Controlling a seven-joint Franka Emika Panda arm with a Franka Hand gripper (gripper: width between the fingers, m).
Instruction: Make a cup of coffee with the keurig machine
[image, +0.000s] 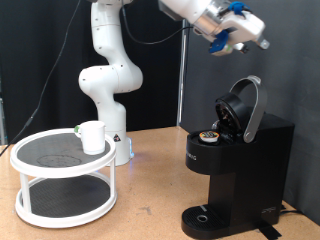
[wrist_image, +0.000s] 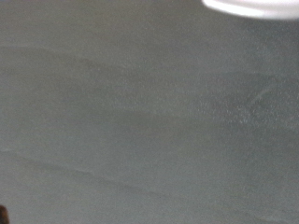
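Observation:
The black keurig machine (image: 235, 165) stands at the exterior view's right with its hinged lid (image: 244, 105) raised. A small pod (image: 209, 134) sits in the open chamber. The white cup (image: 92, 137) stands on the top tier of a white round rack (image: 60, 175) at the exterior view's left. My gripper (image: 232, 36) is high above the machine, near the exterior view's top right, apart from the lid. Nothing shows between its fingers. The wrist view shows only a blurred grey surface and a pale edge (wrist_image: 252, 7).
The white arm's base (image: 108, 90) stands behind the rack. A silver-grey stand pole (image: 183, 70) rises behind the machine. The brown table (image: 150, 200) lies between rack and machine. The machine's round drip base (image: 205, 217) holds nothing.

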